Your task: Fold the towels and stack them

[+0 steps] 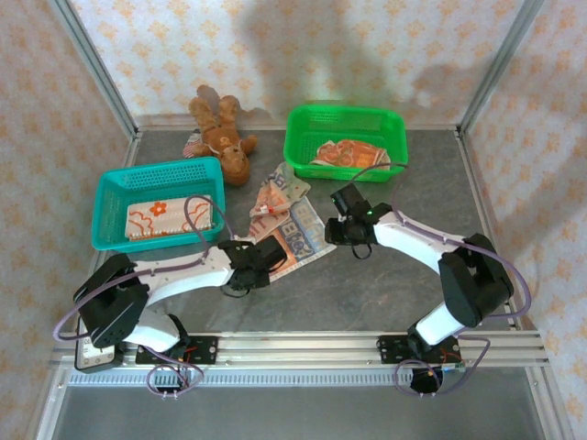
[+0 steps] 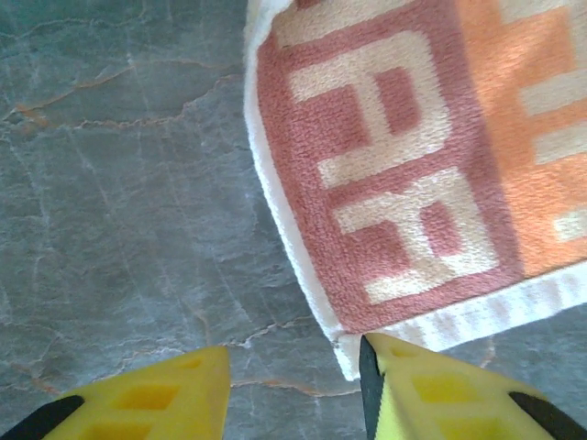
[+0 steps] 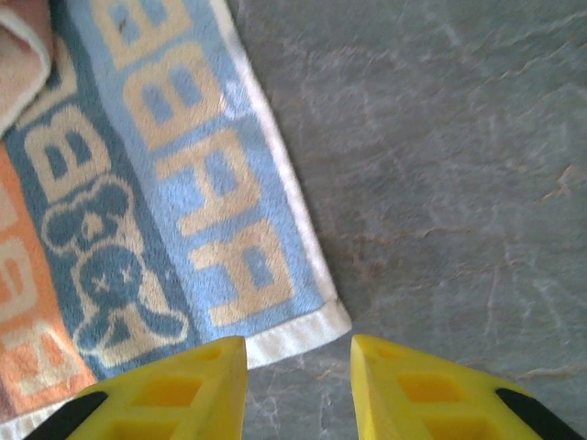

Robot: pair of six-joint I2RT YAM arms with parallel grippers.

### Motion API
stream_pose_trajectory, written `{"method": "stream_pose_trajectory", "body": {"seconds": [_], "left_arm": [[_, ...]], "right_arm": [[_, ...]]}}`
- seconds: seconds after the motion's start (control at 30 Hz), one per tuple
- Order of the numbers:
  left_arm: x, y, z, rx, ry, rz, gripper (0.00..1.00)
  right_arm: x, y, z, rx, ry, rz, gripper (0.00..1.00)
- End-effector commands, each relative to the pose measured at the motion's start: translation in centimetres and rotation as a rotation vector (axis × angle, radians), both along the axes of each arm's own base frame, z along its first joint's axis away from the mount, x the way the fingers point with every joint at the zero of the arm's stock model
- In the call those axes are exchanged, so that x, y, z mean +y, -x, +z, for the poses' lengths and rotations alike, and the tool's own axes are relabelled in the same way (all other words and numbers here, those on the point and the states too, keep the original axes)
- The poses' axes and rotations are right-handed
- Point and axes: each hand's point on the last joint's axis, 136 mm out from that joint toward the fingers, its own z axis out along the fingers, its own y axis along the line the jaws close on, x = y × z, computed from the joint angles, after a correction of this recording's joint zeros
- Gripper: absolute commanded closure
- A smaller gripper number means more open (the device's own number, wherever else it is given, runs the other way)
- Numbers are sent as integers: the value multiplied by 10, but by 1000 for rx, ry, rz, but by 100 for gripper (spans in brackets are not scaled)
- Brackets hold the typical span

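Looking down on a grey marbled tabletop point(image 1: 385, 293). Noting a teal basket point(image 1: 108, 206) sitting by the left edge, holding a folded orange-and-white towel point(image 1: 170, 217), and a green basket point(image 1: 298, 137) sitting by the far edge, holding a crumpled orange towel point(image 1: 348, 154). Finding a lettered towel point(image 1: 307, 240) in blue and orange lying flat at the middle, with its far part rumpled. Spotting a brown teddy bear point(image 1: 223, 136) lying near the far edge, between the baskets. Seeing the left fingers point(image 2: 156, 394) hanging spread apart, grasping nothing, one tip just at the lettered towel's near-left corner. Seeing the right fingers point(image 3: 413, 385) hanging released too, grasping nothing, just off its near-right corner.
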Motion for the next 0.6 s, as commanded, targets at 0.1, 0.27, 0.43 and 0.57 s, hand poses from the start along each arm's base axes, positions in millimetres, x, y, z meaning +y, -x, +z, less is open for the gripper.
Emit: {"method": "stream_pose_trajectory", "body": {"seconds": [0.1, 0.27, 0.43, 0.57], "left_arm": [[-18, -8, -3, -33, 95, -11, 58], [-25, -7, -14, -8, 112, -16, 60], [-23, -5, -25, 28, 76, 1, 64], [-18, -1, -33, 53, 44, 6, 70]], "right_arm": [[2, 9, -10, 12, 27, -2, 65], [0, 4, -13, 6, 60, -6, 64], [4, 1, -17, 17, 68, 8, 64], [5, -1, -21, 31, 85, 16, 63]]}}
